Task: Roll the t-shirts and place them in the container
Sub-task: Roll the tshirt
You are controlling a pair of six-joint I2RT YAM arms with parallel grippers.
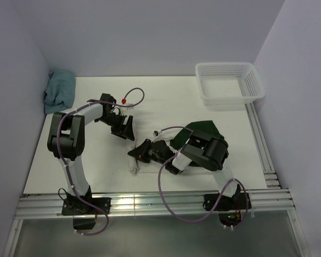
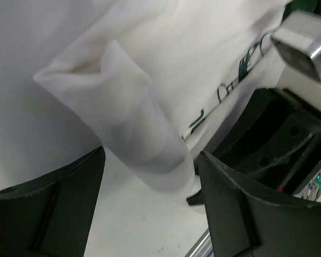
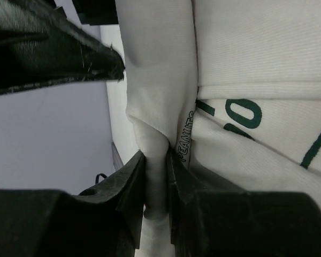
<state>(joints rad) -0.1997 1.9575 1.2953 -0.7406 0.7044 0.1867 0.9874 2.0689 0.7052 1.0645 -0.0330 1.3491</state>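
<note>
Cream-white body, dark green sleeve and print on the t-shirt. Lies on the table just off centre toward 5 o'clock in the top view, mostly hidden under the right arm. Shows a green sleeve at 11 o'clock of that arm's elbow and a rolled cream end at 7 o'clock of the right gripper. Right wrist view: pinches a narrow fold of the tee between both fingers, pads pressed onto the cloth from either side, small dark lettering just beside at 3 o'clock. Over to the left gripper: sits at 11 o'clock of the right one, near but apart, fingers spread wide, nothing held. Left wrist view: looks down on a rolled cream tube of the tee running from 10 o'clock to 5 o'clock, lower end between the two spread fingers; cannot tell whether it touches either one. Also on the table: white mesh basket at the far corner, 1 o'clock; teal cloth bunched at 10 o'clock against the wall.
</note>
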